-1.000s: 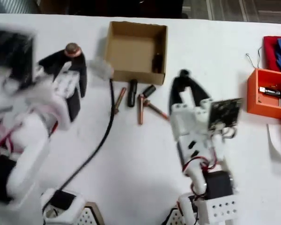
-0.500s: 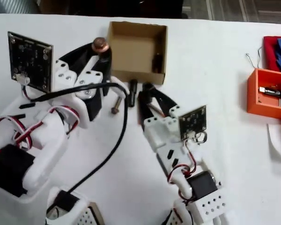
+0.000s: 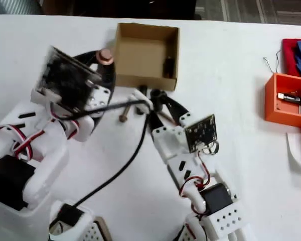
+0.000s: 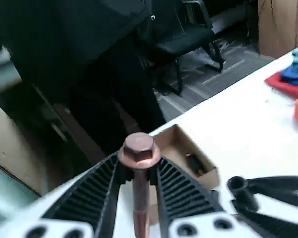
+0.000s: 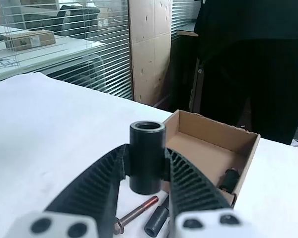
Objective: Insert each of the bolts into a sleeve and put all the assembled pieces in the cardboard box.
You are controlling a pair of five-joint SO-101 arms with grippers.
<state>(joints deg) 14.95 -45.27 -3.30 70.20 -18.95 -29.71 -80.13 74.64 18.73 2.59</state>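
**Student:** What does the left gripper [image 4: 138,164] hold?

**Tutor:** Its ribbed jaws pinch a copper bolt [image 4: 138,196] by the shank, just under the hexagonal head. The bolt stands upright, head up. In the high view it sits just beside the left wall of the box [image 3: 145,81].

**Student:** And the right gripper [image 5: 146,166]?

**Tutor:** It is pressed onto a black sleeve [image 5: 146,148], which it holds upright with the open bore facing up. In the high view the sleeve is in front of the box's near wall, apart from the bolt.

**Student:** What lies beyond the grippers?

**Tutor:** On the white tabletop [image 3: 231,60], near the right gripper, a loose bolt [image 5: 137,212] lies flat with a loose sleeve [image 5: 156,221] just beside it. The box is open at the top, and a dark piece [image 5: 228,179] rests inside against one wall.

**Student:** Anything farther out?

**Tutor:** A black cable [image 3: 125,167] crosses the tabletop between the arms. An orange bin [image 3: 271,108] stands well apart, to the right of the box.
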